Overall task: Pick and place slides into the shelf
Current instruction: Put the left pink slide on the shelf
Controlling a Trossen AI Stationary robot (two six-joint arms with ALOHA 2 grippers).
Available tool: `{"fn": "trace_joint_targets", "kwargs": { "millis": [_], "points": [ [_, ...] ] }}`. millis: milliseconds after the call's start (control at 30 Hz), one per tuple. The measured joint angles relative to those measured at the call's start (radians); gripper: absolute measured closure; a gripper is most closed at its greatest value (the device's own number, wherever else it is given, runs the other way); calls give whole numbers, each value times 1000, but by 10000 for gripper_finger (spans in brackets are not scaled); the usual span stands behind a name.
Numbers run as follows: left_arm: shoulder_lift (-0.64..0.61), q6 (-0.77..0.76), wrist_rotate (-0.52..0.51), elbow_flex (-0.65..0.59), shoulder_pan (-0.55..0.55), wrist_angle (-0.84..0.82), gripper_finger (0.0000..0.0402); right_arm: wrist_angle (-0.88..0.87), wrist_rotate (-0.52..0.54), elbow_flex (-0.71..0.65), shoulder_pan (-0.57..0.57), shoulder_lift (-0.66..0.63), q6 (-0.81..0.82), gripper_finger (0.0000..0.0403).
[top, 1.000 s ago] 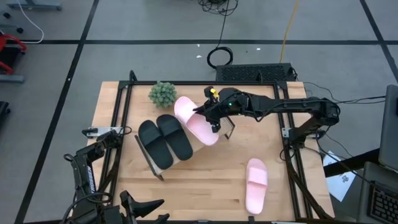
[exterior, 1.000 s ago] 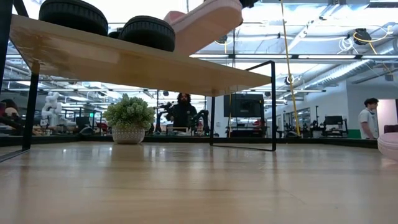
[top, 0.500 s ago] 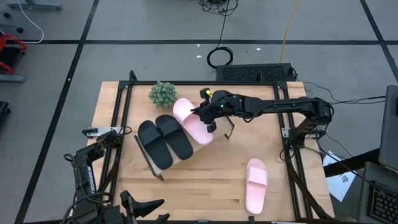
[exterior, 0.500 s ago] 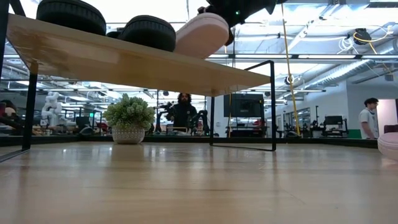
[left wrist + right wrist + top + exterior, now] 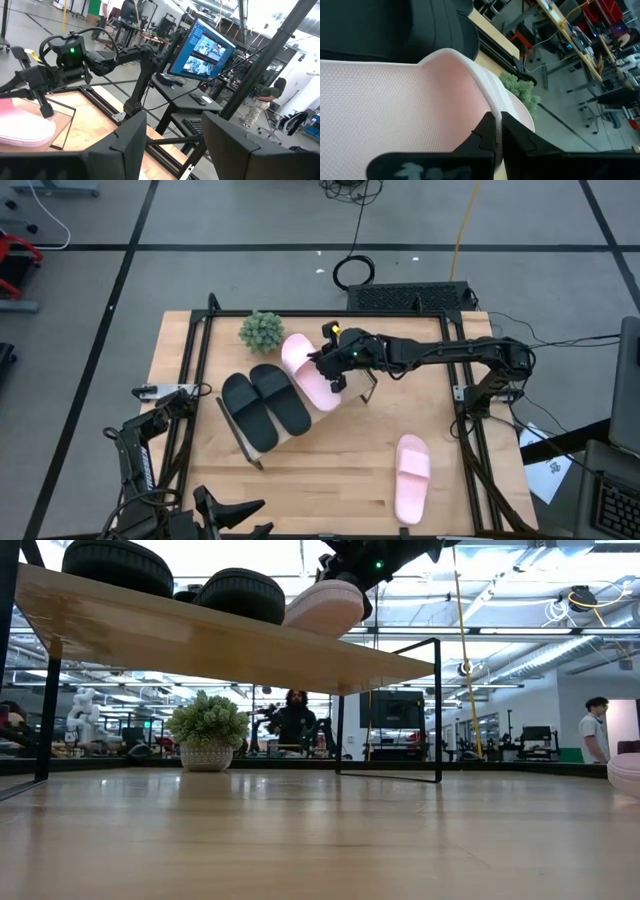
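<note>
Pink slide has been swinging in and levelling onto the shelf, next to the black pair.

Right end effector is pinching the pink slide by its strap, clenched tight, probably to keep the sole flat while seating it on the shelf. Black slides are sitting alongside. Second pink slide is waiting on the worktop. Left end effector is hanging idle at the near edge, part-open, grasping nothing.

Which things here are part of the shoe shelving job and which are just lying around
Part of the job: two black slides, pink slide held in the right gripper, pink slide on the table, shelf.
Lying about: potted plant, monitor.
</note>
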Motion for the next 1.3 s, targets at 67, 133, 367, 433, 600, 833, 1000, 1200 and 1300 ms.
{"fn": "trace_joint_targets", "kwargs": {
  "millis": [67, 133, 367, 433, 600, 833, 1000, 1200, 1300],
  "points": [
    [0, 8, 0, 0, 0, 0, 211, 0, -1, 0, 9, 0, 5, 403],
    [0, 17, 0, 0, 0, 0, 211, 0, -1, 0, 19, 0, 6, 403],
    [0, 19, 0, 0, 0, 0, 211, -2, 4, 0, 36, 0, 15, 403],
    [0, 19, 0, 0, 0, 0, 211, -4, 4, 0, 41, 0, 14, 403],
    [0, 17, 0, 0, 0, 0, 211, -11, 4, 0, 46, 0, 15, 398],
    [0, 12, 0, 0, 0, 0, 211, -36, 2, 0, 46, 0, 19, 390],
    [0, 13, 0, 0, 0, 0, 211, -40, -4, 0, 46, 0, 26, 389],
    [0, 13, 0, 0, 0, 0, 211, -40, -7, 0, 40, 0, 41, 388],
    [0, 13, 0, 0, 0, 0, 211, -48, -7, 0, 39, 0, 41, 388]
  ]
}}
